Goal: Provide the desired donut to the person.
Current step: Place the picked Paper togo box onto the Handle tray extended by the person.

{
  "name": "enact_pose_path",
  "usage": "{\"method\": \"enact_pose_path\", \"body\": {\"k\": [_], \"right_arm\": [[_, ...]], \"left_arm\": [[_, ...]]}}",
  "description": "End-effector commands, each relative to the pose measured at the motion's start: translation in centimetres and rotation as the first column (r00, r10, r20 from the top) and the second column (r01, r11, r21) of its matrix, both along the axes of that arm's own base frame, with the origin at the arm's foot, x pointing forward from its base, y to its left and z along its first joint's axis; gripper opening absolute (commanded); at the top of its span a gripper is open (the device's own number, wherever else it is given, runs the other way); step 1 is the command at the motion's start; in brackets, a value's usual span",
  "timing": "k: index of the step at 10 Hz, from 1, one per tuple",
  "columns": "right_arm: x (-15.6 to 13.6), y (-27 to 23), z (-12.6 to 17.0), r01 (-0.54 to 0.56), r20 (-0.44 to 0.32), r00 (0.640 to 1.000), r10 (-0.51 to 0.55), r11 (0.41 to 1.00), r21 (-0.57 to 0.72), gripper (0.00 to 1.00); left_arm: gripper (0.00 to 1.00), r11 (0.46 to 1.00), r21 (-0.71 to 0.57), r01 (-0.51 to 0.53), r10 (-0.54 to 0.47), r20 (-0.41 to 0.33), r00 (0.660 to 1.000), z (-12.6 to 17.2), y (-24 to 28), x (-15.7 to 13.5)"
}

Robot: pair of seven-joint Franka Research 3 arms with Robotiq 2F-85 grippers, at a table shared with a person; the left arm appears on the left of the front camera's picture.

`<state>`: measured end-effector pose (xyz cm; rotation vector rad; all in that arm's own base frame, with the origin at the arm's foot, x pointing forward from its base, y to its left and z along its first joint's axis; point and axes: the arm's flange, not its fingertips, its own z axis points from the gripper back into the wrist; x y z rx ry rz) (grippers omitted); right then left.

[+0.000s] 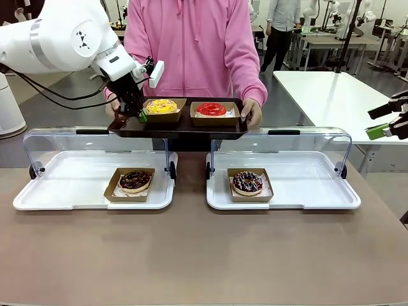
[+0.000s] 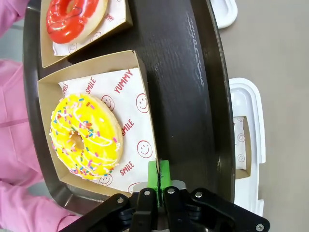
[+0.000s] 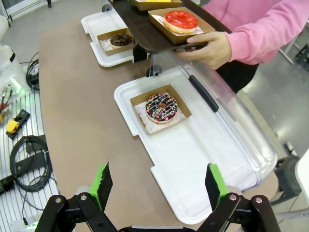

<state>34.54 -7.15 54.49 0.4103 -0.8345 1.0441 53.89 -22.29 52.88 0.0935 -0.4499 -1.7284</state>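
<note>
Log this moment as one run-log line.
left gripper: shut on yellow donut's box | right gripper: open, idle | tray: held by person

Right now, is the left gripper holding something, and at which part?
Yes. The left gripper is shut on the rim of the brown paper tray with the yellow sprinkled donut, at its side wall nearest the robot.

1. A brown table (image 1: 204, 255) carried two white trays (image 1: 89, 185) with clear lids raised at the far side — one left, one right (image 1: 287, 185).
2. Each tray held one chocolate donut in a cardboard box — left (image 1: 134, 181), right (image 1: 247, 183).
</note>
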Motion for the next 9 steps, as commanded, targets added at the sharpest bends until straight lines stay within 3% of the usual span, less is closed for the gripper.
{"method": "enact_pose_path", "body": {"k": [1,2,3,4,5,6,8,9], "right_arm": [[0.0,-0.1,-0.2,-0.012,0.001,1.000,0.012,1.000,0.005,1.00],[0.0,-0.1,-0.2,-0.012,0.001,1.000,0.012,1.000,0.005,1.00],[0.0,-0.1,-0.2,-0.012,0.001,1.000,0.012,1.000,0.005,1.00],[0.0,-0.1,-0.2,-0.012,0.001,1.000,0.012,1.000,0.005,1.00],[0.0,-0.1,-0.2,-0.012,0.001,1.000,0.012,1.000,0.005,1.00],[0.0,-0.1,-0.2,-0.012,0.001,1.000,0.012,1.000,0.005,1.00],[0.0,-0.1,-0.2,-0.012,0.001,1.000,0.012,1.000,0.005,1.00],[0.0,-0.1,-0.2,-0.012,0.001,1.000,0.012,1.000,0.005,1.00]], "left_arm": [[0.01,1.000,0.011,-0.027,0.026,0.026,0.999,-0.3,-0.6,0.5],[0.01,0.998,0.030,-0.052,0.051,0.041,0.998,-0.6,-0.7,0.9],[0.26,0.997,0.040,-0.066,0.065,0.029,0.997,-0.9,-0.8,1.0],[0.61,0.997,0.028,-0.068,0.068,0.024,0.997,-0.5,-0.9,1.0],[0.85,0.997,0.032,-0.070,0.069,0.027,0.997,-0.1,-0.8,0.8],[1.00,0.997,0.030,-0.073,0.073,0.025,0.997,0.4,-0.6,0.7],[1.00,0.997,0.020,-0.080,0.080,0.015,0.997,1.1,-0.1,0.5],[0.91,0.996,0.023,-0.084,0.084,0.015,0.996,1.4,0.0,0.4]]}}
